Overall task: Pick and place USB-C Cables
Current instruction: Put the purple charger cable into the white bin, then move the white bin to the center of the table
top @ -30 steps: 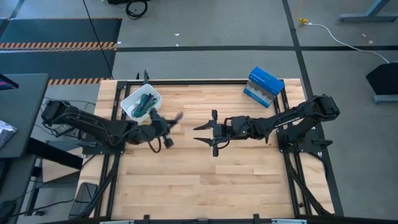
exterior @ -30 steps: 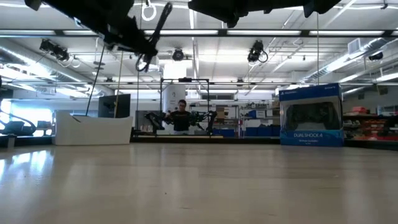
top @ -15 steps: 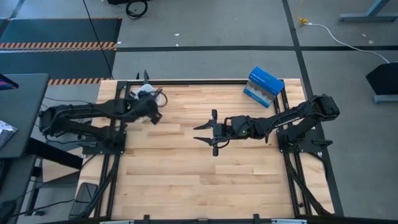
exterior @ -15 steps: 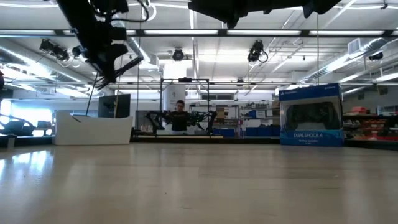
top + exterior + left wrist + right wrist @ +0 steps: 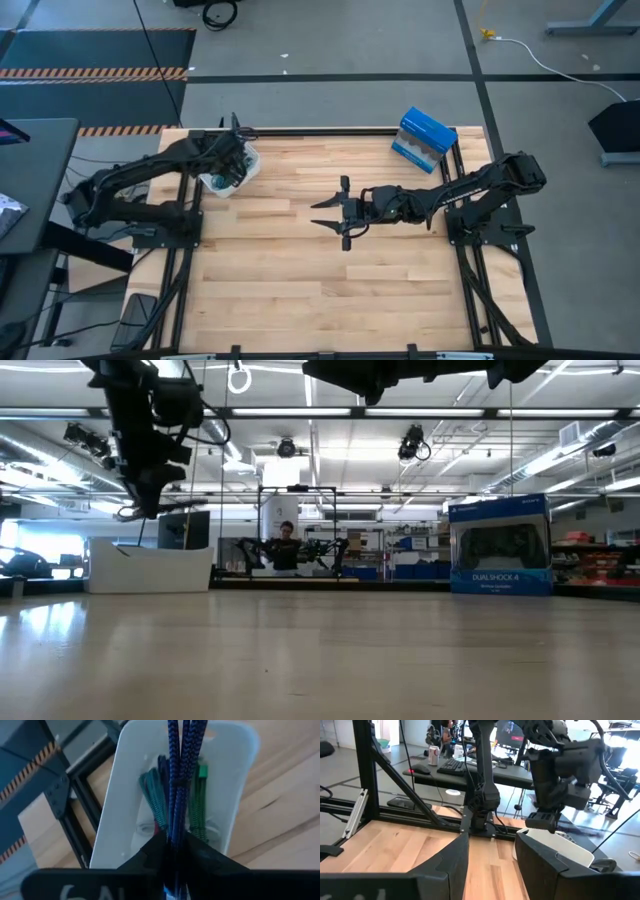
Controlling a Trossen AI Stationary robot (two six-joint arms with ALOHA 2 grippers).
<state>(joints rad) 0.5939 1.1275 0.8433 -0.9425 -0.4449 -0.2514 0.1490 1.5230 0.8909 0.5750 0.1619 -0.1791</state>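
Place step: left gripper (image 5: 172,851) clamped on blue cable (image 5: 181,775), above white tray (image 5: 125,800). Next: lower, release. Right gripper (image 5: 335,210) open, mid-table, well apart from tray.

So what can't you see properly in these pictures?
- High view: the white tray is partly under the left pincer, so the cables inside cannot be counted.
- Left wrist view: the held blue cable runs off the picture's edge and covers the green cable and teal cable in part.
- Low view: the tray's wall hides its contents.
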